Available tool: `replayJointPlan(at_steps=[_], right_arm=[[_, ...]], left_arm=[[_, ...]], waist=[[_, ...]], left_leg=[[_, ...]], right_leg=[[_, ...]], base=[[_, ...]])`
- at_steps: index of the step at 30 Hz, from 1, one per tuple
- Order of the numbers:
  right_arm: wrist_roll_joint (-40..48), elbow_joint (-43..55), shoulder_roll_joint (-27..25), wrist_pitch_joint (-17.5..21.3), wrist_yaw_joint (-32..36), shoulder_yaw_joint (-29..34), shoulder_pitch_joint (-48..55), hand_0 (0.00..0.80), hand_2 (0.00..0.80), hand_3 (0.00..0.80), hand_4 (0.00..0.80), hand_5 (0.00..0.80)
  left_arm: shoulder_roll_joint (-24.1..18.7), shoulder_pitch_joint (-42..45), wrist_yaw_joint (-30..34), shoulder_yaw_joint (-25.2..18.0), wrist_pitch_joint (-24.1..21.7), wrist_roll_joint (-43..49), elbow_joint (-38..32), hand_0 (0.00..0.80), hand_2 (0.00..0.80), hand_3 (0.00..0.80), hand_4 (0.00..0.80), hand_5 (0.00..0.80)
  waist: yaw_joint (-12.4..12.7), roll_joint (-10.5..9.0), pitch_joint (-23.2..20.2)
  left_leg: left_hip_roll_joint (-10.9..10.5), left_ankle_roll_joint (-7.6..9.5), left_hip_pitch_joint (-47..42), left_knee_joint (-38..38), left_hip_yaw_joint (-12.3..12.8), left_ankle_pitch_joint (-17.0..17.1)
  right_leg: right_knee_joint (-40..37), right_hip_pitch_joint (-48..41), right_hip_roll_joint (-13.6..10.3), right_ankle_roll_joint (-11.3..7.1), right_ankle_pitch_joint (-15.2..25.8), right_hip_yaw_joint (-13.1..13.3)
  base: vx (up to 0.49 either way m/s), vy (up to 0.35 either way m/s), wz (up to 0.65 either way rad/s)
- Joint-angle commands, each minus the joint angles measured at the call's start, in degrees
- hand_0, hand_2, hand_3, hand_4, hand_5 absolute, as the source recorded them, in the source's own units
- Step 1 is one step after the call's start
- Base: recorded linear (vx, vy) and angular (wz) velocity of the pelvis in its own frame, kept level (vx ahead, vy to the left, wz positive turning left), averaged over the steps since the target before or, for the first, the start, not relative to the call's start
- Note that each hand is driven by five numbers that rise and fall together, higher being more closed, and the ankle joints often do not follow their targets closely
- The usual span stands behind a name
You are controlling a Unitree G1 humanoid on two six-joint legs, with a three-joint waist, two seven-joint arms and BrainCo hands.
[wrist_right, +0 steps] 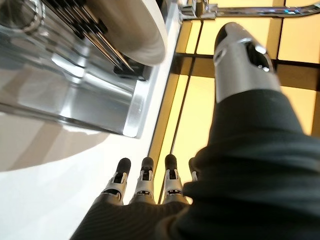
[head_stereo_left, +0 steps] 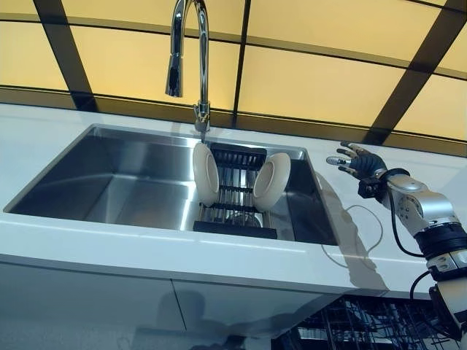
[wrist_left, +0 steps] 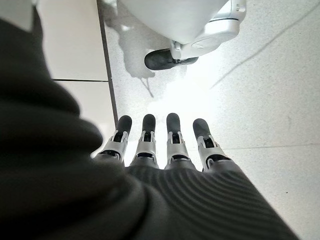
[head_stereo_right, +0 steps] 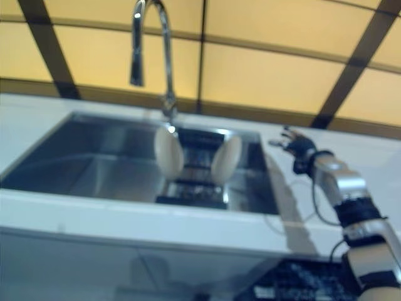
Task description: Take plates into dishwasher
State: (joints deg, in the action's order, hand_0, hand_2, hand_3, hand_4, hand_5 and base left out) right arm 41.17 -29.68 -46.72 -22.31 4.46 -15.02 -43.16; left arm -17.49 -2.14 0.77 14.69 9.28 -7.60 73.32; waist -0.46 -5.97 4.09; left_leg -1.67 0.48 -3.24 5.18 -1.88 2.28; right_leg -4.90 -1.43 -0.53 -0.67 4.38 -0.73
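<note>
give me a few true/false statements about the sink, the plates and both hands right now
1. Two plates stand on edge in the dark rack inside the sink. True.
2. The right hand is curled round a plate. False: it is open and empty above the counter, to the right of the sink.
3. The faucet rises behind the sink, near the left plate. True.
4. The left hand is holding a plate. False: its fingers are straight and empty, with only floor showing past them.
5. A plate lies flat on the counter. False: both plates are in the rack.
</note>
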Motion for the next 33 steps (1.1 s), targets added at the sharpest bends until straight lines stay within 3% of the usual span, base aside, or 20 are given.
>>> replayJointPlan(at_steps=[1,12,17,33], right_arm=[[0.9,-1.2,-0.4,0.2,-0.7,-1.2,-7.3,0.000,0.000,0.000,0.000,0.000],[4.1,-3.1,2.3,-6.8,-7.3,-2.5,-9.6,0.000,0.000,0.000,0.000,0.000],[3.7,-3.0,3.5,-7.5,-11.5,-2.9,-10.4,0.000,0.000,0.000,0.000,0.000],[2.9,0.1,7.4,-10.0,-14.1,-5.5,-11.8,0.000,0.000,0.000,0.000,0.000]], left_arm=[[-1.0,-1.4,-0.8,2.6,-0.5,1.2,2.3,0.000,0.000,0.000,0.000,0.000],[-0.7,-2.2,-1.4,3.2,-0.4,0.7,2.5,0.000,0.000,0.000,0.000,0.000],[-0.3,-2.2,-2.2,3.4,0.0,0.0,2.8,0.000,0.000,0.000,0.000,0.000],[0.1,-2.7,-2.9,3.7,0.4,-0.8,2.9,0.000,0.000,0.000,0.000,0.000]], waist=[[1.4,1.04,-0.6],[1.6,0.89,0.0],[1.7,0.89,0.1],[2.2,0.89,0.9]], left_leg=[[-1.8,3.40,0.7,-0.2,2.3,-4.1],[-1.6,3.35,0.4,-0.2,2.7,-4.3],[-1.6,3.35,0.2,-0.2,2.7,-4.5],[-1.7,3.42,0.3,-0.2,2.4,-4.4]], right_leg=[[1.3,1.6,0.5,-2.38,-0.6,-0.8],[1.5,1.7,0.4,-2.33,-0.7,-0.9],[1.5,1.5,0.5,-2.23,-0.9,-0.7],[1.9,1.9,0.4,-2.10,-1.1,-0.7]], base=[[0.000,0.000,0.00],[0.000,0.000,0.00],[0.000,0.000,0.00],[0.000,0.000,0.00]])
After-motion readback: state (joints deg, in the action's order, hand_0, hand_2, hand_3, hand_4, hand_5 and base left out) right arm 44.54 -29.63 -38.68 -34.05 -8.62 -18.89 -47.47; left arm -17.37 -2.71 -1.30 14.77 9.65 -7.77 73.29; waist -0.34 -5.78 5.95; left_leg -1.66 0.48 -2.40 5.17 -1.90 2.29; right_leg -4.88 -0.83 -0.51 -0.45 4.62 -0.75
